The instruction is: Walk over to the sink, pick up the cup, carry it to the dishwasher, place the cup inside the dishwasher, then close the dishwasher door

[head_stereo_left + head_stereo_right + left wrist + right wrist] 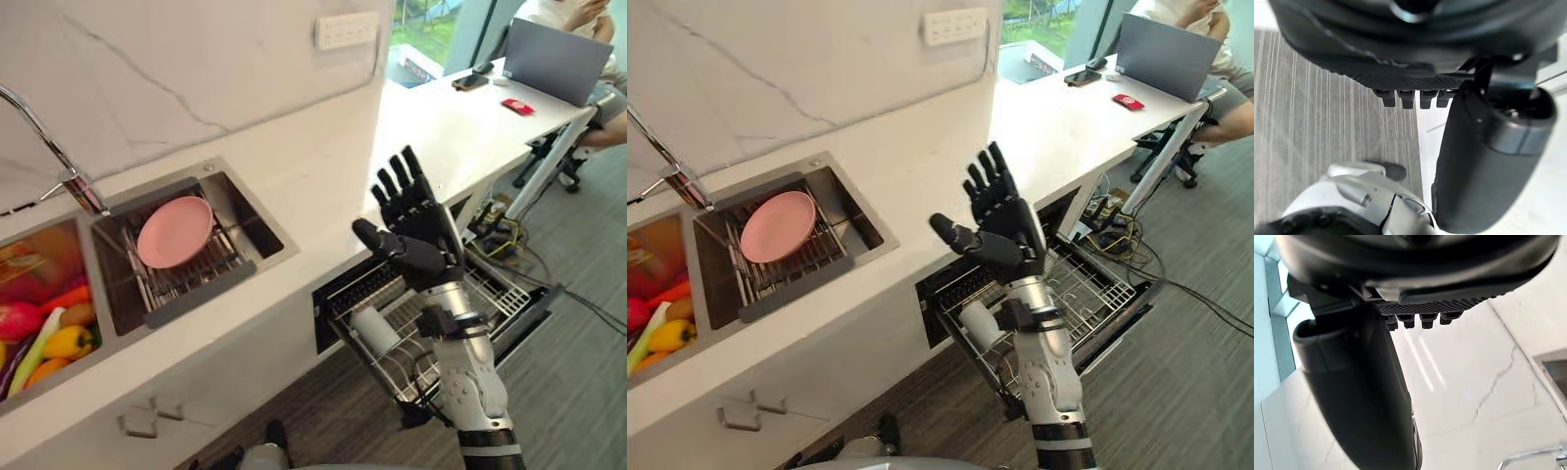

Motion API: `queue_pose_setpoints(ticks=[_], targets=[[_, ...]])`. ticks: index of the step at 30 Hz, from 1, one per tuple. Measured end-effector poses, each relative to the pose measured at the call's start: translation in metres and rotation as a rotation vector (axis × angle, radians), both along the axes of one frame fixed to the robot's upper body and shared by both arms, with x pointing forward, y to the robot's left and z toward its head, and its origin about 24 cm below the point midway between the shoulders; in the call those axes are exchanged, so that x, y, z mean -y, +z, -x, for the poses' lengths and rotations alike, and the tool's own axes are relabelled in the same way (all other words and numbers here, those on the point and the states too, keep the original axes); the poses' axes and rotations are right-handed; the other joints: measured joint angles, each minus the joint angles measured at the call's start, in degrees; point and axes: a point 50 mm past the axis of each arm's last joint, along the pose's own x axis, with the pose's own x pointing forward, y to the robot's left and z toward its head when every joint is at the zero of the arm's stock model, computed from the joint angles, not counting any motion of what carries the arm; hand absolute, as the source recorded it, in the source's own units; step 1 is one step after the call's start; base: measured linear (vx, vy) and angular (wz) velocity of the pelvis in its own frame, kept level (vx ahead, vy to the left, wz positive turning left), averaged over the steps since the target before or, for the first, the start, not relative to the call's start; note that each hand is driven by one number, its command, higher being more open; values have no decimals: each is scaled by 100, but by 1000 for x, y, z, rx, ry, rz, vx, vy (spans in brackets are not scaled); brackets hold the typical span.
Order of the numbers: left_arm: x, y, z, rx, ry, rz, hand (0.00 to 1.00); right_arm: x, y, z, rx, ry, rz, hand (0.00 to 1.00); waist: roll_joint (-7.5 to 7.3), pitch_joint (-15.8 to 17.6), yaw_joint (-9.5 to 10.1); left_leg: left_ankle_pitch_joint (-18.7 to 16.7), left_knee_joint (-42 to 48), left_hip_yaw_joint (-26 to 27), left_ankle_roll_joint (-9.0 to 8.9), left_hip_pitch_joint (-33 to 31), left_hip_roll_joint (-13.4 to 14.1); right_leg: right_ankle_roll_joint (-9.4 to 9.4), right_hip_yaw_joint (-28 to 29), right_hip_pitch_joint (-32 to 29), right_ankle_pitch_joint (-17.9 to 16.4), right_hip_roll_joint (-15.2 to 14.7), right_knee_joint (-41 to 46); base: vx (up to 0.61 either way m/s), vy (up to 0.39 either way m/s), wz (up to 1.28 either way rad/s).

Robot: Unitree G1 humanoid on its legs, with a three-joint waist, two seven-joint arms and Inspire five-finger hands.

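Holds right hand (419, 220) upright above dishwasher rack (495, 291) containing cup (374, 329); fingers straight, spread, grasping nothing. Hangs left hand (1400, 44) relaxed, empty.

Left hand (1410, 44) above grey carpet (1322, 122); fingers (1408, 98) straight, thumb (1484, 161) alongside; white surface (1426, 139) bordering carpet.

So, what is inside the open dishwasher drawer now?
A pale cylindrical cup lies in the silver wire rack. The raised right hand and its arm cover part of the rack, so anything there is hidden.
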Motion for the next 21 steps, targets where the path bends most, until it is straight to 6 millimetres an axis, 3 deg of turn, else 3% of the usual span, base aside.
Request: queue_pose_setpoints(ticks=[3, 4, 5, 6, 7, 8, 9, 10, 11, 13, 16, 20, 21], targets=[[-4, 0, -4, -12, -69, 2, 100, 4, 2, 0, 6, -35, -14, 100, -137, 65, -26, -60, -1, -112, 90, 4, -325, -267, -231, -47, -315, -436, 442, 32, 185, 39], [-10, 1, -7, -20, -106, 2, 100, 11, 4, 2, 12, -73, -27, 100, -275, 92, -35, -281, 427, -155, 245, -88, -581, -578, -280, -85, -494, -824, 831, 95, 207, 40], [-11, 1, -8, -21, -118, 1, 100, 14, 4, 3, 13, -89, -29, 100, -294, 105, -55, -544, 705, -220, 354, -177, -646, -849, -257, -88, -529, -927, 1107, 110, 251, 69], [-8, -1, -12, -26, -146, 6, 100, 22, 1, 6, -1, -120, -22, 100, -238, 125, -153, -765, 950, -448, 540, -248, -668, -1536, 147, -328, -223, -1065, 1898, 90, 217, 97], [-11, 0, -14, -31, -184, -7, 100, 27, -4, 9, -25, -141, -18, 100, -215, 116, -259, -804, 930, -739, 586, -188, -631, -1887, 998, -808, 346, -999, 2731, 76, 218, 111], [-14, 1, -17, -31, -205, -17, 100, 28, -6, 10, -31, -146, -20, 100, -164, 118, -295, -808, 898, -885, 598, -168, -572, -1611, 1419, -994, 279, -806, 2981, 79, 160, 100], [-18, 2, -23, -34, -224, -33, 100, 28, -7, 11, -35, -151, -28, 100, -204, 156, -319, -810, 766, -1113, 623, -126, -476, -1011, 1818, -1229, -226, -354, 3142, 131, 119, 84], [-19, 1, -27, -54, -231, -27, 100, 26, -7, 11, -32, -139, -29, 100, -253, 170, -296, -774, 613, -1315, 684, -34, -410, -823, 2069, -1398, -663, 220, 2976, 177, 123, 85], [-19, 1, -30, -69, -235, -21, 100, 24, -5, 12, -18, -124, -26, 100, -301, 192, -241, -740, 544, -1456, 726, 108, -445, -733, 2233, -1481, -883, 643, 2640, 187, 122, 67], [-16, 0, -32, -93, -266, -11, 100, 24, 1, 14, 13, -106, -17, 100, -338, 194, -244, -762, 484, -1625, 748, 301, -692, -625, 2536, -1652, -941, 925, 2289, 177, 85, 70], [-16, -2, -28, -120, -314, 1, 100, 27, 8, 18, 53, -88, -30, 100, -356, 140, -292, -804, 252, -1899, 810, 641, -1096, -611, 2724, -1802, -926, 950, 1793, 245, 52, 64], [-14, -3, -22, -135, -348, 3, 100, 40, 6, 21, 40, -143, -33, 100, -320, 37, -307, -824, 276, -2216, 806, 793, -1184, -668, 2603, -1461, -532, 1088, 982, 292, 29, 54], [-5, -8, -1, -183, -377, 29, 100, 51, 0, 26, 3, -207, -38, 100, -95, -162, -407, -1235, 359, -1735, 814, 1111, -1068, -554, 2638, -875, -270, 1246, 636, 106, 13, 20]])
